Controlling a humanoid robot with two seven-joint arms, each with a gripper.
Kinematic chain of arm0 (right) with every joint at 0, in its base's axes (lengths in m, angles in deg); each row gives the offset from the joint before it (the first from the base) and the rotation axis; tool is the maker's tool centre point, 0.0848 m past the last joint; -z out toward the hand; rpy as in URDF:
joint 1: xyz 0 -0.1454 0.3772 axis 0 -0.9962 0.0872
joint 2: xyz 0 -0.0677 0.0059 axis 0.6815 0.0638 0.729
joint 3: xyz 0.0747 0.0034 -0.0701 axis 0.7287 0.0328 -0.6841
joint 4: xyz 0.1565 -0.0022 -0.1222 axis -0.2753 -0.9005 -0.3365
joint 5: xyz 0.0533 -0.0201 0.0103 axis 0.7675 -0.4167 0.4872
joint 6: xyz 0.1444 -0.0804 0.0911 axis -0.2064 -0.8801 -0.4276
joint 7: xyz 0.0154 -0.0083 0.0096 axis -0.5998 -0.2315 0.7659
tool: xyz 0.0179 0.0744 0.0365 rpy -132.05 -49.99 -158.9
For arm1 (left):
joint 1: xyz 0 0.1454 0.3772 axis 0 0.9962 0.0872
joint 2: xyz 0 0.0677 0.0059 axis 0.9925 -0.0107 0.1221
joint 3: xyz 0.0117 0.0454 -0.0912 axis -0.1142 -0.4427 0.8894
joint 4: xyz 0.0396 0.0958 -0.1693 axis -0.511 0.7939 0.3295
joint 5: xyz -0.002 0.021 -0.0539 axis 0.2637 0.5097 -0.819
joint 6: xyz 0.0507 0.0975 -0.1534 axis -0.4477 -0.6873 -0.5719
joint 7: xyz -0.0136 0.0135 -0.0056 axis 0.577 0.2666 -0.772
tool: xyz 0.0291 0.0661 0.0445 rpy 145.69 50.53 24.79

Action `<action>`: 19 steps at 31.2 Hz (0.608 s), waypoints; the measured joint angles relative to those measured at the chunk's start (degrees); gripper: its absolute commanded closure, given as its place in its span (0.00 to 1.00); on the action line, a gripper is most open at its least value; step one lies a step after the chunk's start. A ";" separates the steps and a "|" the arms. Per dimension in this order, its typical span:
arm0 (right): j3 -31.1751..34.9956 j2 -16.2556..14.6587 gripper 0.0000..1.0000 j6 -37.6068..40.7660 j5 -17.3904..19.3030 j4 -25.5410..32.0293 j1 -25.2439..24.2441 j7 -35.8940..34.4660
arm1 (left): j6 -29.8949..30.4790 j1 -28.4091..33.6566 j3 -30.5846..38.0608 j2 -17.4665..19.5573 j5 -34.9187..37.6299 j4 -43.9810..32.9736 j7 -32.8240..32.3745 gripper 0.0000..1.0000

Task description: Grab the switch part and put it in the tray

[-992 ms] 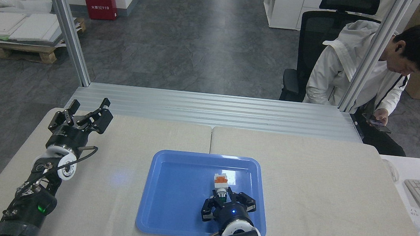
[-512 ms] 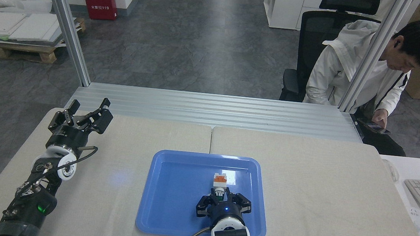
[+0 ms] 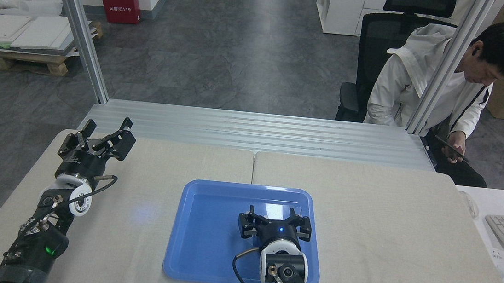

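Both tools spread | right tool (image 3: 273, 214) over tray (image 3: 204, 248) | switch part hidden

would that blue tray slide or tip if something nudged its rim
Probably slides rather than tips: the tray is wide, shallow and flat on the table. Its glossy plastic looks slippery to pinch. The raised rim should keep it fairly stiff.
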 measured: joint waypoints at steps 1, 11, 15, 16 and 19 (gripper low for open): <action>1.47 0.43 0.02 0.08 0.07 0.01 1.15 -2.39 | 0.00 0.00 0.00 0.00 0.00 0.00 0.00 0.00; 14.62 -10.68 0.02 22.83 2.99 -1.61 7.70 -23.77 | 0.00 0.00 0.00 -0.01 0.00 0.00 -0.01 0.00; 21.04 -19.69 0.02 37.03 11.11 -6.26 7.98 -25.08 | 0.02 0.00 0.00 0.00 0.00 0.00 -0.01 0.00; 22.10 -21.46 0.02 39.58 13.10 -7.71 7.99 -25.17 | 0.03 0.00 0.00 0.00 0.00 0.00 -0.02 0.00; 23.62 -25.43 0.02 45.06 17.46 -10.59 7.34 -25.56 | 0.03 0.00 0.00 0.01 0.00 0.00 -0.02 0.00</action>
